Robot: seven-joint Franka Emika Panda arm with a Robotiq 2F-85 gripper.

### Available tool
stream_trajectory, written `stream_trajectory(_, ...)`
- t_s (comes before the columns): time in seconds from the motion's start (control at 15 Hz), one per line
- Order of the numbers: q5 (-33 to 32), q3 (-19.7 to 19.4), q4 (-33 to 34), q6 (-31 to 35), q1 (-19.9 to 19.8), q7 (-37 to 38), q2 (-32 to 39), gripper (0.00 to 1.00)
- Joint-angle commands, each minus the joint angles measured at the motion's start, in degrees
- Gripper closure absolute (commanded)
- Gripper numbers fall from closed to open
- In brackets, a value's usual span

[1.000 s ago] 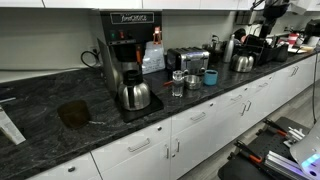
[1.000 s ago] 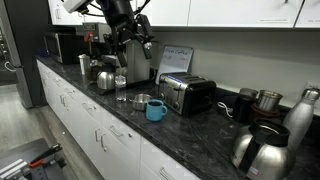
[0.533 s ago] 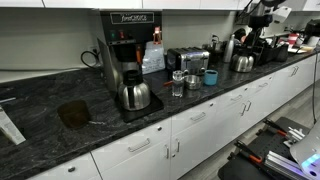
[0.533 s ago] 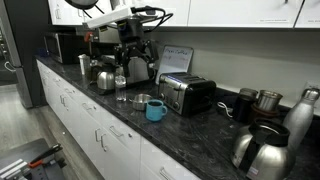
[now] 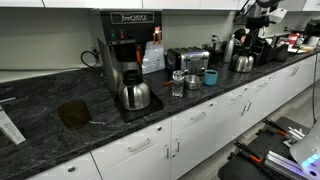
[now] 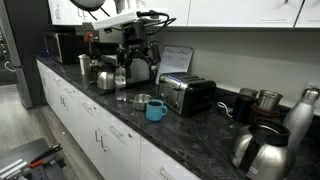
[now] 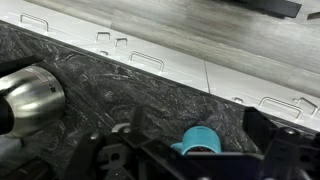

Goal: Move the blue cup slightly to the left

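Standing upright, mouth up, the blue cup (image 6: pixel 155 110) is untouched, fingers (image 7: pixel 270 142) spread apart.

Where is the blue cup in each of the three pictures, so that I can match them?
Exterior view: blue cup right of centre, on the counter.
Exterior view: blue cup just below centre.
Wrist view: blue cup at bottom centre.
Shared landmark: the toaster beside it, in both exterior views.

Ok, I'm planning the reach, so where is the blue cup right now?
In an exterior view the blue cup stands on the dark counter, just in front of the toaster and beside a small metal cup.
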Motion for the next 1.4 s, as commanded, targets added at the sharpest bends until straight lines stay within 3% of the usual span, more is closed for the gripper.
stream_trajectory(0.0,0.24,0.45,0.08,-0.08,-0.47,-0.18,0.04,0.0)
stream_trajectory(0.27,2.9,0.06,2.96,5.5,-0.46,4.41,5.23,0.0)
stream_trajectory(0.73,12.97,0.6,11.8,13.6,-1.91,19.19,19.07,0.0)
stream_trajectory(0.8,10.66,1.05,9.16,13.63,-1.8,16.55,16.71,0.0)
stream_trajectory(1.33,11.91,1.02,11.38,13.67,-2.08,19.02,18.89,0.0)
